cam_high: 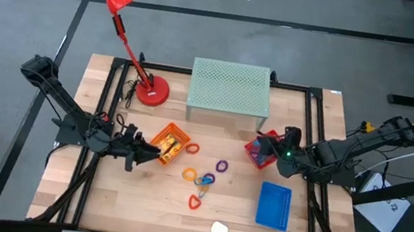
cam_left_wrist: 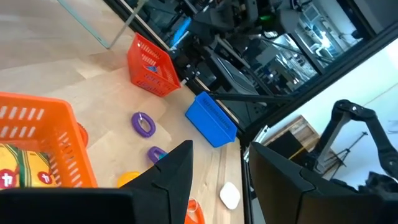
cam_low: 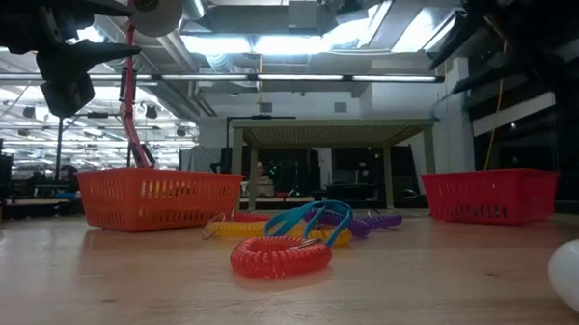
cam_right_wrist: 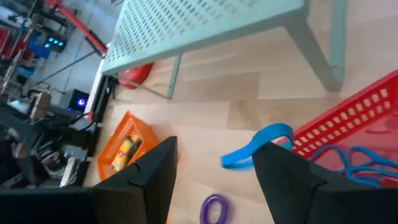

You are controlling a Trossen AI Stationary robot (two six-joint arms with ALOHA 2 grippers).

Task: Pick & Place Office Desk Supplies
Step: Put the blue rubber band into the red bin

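My right gripper (cam_right_wrist: 214, 180) hovers open above the red basket (cam_high: 262, 152), right of the table's middle, with a blue loop between its fingertips. More blue loops (cam_right_wrist: 348, 158) lie inside that basket. My left gripper (cam_left_wrist: 217, 180) stands open and empty beside the orange basket (cam_high: 169, 145), which holds yellow tubes (cam_left_wrist: 18, 169). Orange (cam_high: 192, 148), purple (cam_high: 221, 166), blue (cam_high: 203, 181) and red (cam_high: 195, 202) loops lie loose on the table between the baskets. The blue basket (cam_high: 274, 205) stands near the front right.
A pale green mesh riser (cam_high: 229, 91) stands at the table's far middle, and a red desk lamp (cam_high: 150, 91) has its base to the riser's left. A small white object (cam_high: 219, 230) lies near the front edge. Bare wood shows at the front left.
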